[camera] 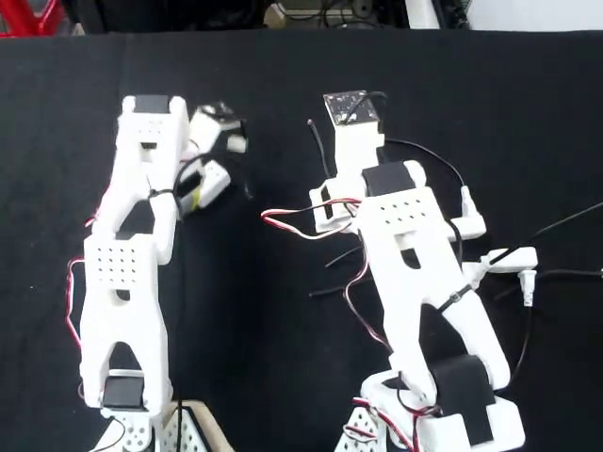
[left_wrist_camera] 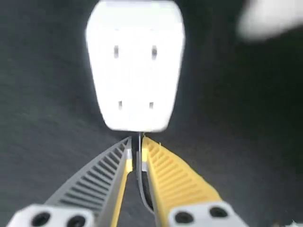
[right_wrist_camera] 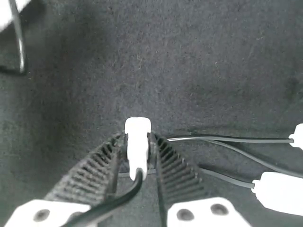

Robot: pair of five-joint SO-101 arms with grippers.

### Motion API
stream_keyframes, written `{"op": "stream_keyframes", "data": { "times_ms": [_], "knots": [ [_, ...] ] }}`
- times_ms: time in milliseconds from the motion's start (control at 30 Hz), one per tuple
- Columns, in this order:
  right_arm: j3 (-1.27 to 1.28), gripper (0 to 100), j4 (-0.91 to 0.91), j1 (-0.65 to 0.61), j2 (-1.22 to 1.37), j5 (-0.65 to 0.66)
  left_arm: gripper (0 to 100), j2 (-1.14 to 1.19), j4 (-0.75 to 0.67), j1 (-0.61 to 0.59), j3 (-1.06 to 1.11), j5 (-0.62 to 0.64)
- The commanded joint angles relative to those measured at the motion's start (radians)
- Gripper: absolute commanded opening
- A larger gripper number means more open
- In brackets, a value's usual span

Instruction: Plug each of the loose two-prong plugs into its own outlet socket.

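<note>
In the left wrist view, a white outlet block (left_wrist_camera: 135, 66) with two pairs of slots lies on the black cloth just past my left gripper (left_wrist_camera: 137, 142). Its yellow and grey fingers are shut on a thin black cord (left_wrist_camera: 141, 161) at the block's near end. From above, the same block (camera: 212, 181) sits at the tip of the left arm. My right gripper (right_wrist_camera: 138, 137) is shut on a small white two-prong plug (right_wrist_camera: 138, 135), raised over the cloth, with the plug's black cord (right_wrist_camera: 118, 201) trailing back between the fingers.
Two more white plugs (right_wrist_camera: 297, 135) (right_wrist_camera: 279, 191) with thin black cords lie near the right gripper. From above, loose plugs (camera: 469, 202) (camera: 513, 259) and cords lie beside the right arm (camera: 415, 254). Black cloth covers the table.
</note>
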Motion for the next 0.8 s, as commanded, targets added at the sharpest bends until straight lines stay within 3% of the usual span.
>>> {"op": "stream_keyframes", "data": {
  "times_ms": [0,133,400,767],
  "knots": [
    [-0.002,1.2,0.003,0.008,0.001,0.011,3,-0.204,0.008,0.024,0.219,0.006],
    [-0.005,1.2,0.017,0.008,-0.001,0.025,3,-0.394,-0.094,0.042,0.51,0.006],
    [-0.01,1.2,0.044,0.006,-0.004,0.052,3,-0.895,-0.517,0.136,1.267,0.012],
    [-0.01,1.2,0.046,0.006,-0.007,0.052,3,-1.435,-0.539,0.154,1.71,0.012]
  ]
}}
